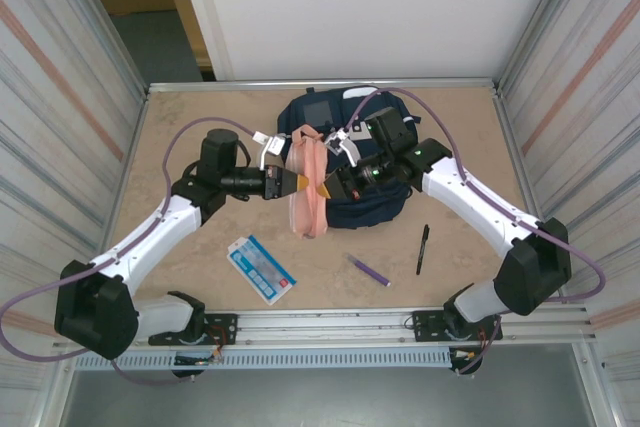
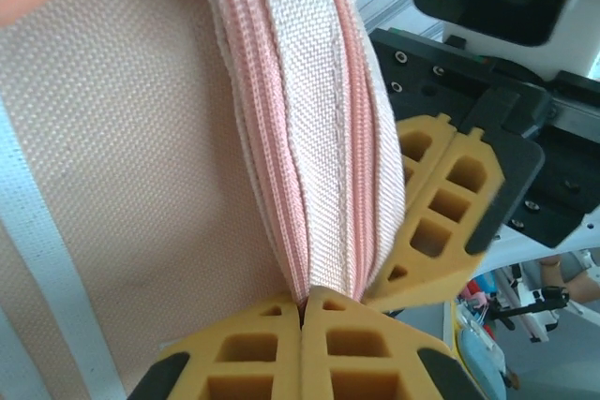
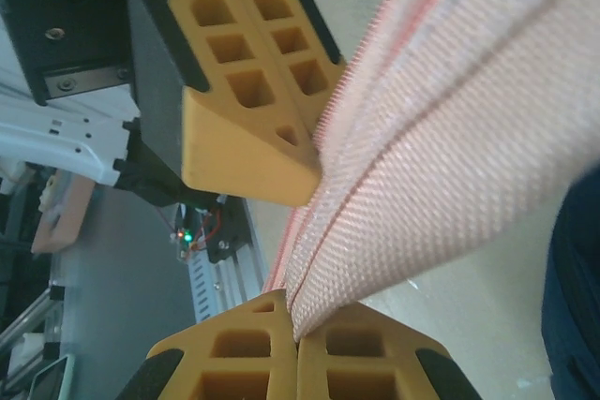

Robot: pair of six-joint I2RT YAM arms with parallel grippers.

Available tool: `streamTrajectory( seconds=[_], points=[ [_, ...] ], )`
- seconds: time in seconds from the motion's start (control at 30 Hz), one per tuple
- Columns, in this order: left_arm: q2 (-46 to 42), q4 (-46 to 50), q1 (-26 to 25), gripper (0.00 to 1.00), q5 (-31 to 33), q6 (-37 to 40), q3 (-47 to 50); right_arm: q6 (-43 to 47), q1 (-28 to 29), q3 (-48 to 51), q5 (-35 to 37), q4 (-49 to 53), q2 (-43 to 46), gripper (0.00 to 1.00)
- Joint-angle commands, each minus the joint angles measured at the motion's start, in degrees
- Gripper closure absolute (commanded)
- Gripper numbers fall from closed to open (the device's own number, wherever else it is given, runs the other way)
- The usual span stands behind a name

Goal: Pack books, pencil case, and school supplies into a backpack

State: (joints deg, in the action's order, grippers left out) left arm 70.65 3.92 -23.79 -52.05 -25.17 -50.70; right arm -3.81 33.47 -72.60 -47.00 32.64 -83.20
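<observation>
Seen from above, much of the navy backpack [image 1: 365,209] at the centre of the frame is covered by the right arm and by the salmon-pink pencil case [image 1: 303,209], so its opening cannot be made out. In both wrist views the pencil case runs off the frame edges, showing woven fabric and a pink zipper line; whether the zipper is open is unclear.

The pencil case hangs upright at the frame's centre, just left of the backpack, caught between two grippers. The left gripper [image 1: 297,183] meets it from the left, its yellow fingertips pressed together on the fabric edge. The right gripper [image 1: 326,188] meets it from the right, likewise pinching the edge.

On the tan surface [image 1: 200,117] toward the lower frame lie a light-blue booklet [image 1: 262,269], a purple pen [image 1: 370,270] and a black pen [image 1: 423,249], well apart from both grippers.
</observation>
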Motion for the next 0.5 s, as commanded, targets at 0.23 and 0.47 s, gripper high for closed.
streamTrajectory(
  seconds=[0.23,0.47],
  points=[
    [4.2,9.6,5.0,1.00,11.9,4.2,1.4,1.6,-2.5,-1.7,8.0,8.6,0.3,1.00],
    [5.2,-6.1,1.5,0.68,0.9,-1.2,5.3,0.8,-2.4,-0.2,8.5,9.2,-2.5,1.00]
  ],
)
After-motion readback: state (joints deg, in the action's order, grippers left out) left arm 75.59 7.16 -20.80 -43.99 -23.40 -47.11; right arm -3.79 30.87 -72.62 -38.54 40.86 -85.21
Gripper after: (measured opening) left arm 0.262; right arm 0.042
